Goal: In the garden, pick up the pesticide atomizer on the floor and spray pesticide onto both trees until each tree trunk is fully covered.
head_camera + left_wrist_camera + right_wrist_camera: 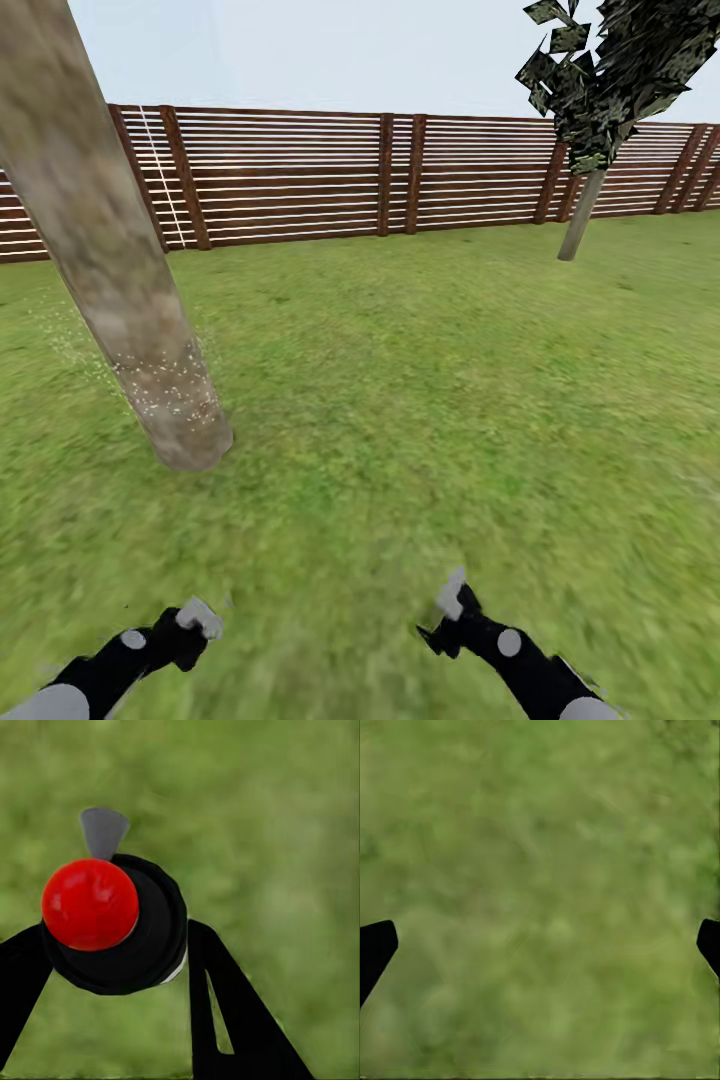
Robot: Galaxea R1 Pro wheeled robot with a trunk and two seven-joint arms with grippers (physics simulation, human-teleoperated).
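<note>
In the left wrist view, the left end effector (112, 945) is clenched on the pesticide atomizer (124, 934), one black finger (225, 1012) pressed against either side of the dark bottle. Its round red top (90, 904) faces the camera, with a small grey nozzle tab (103, 831) jutting beyond it over blurred grass. In the head view, that end effector (195, 620) sits low on the left above the lawn (420, 400). The right end effector (540, 945) is released, its two black fingertips (375, 949) spread wide at the frame edges with nothing between them; in the head view it (452, 598) hangs low on the right. Ahead and left, a thick mottled tree trunk (110, 250) rises from the grass, fine white specks dotting its lower part. A second tree (600, 90) stands far right near the brown slatted fence (300, 175).
</note>
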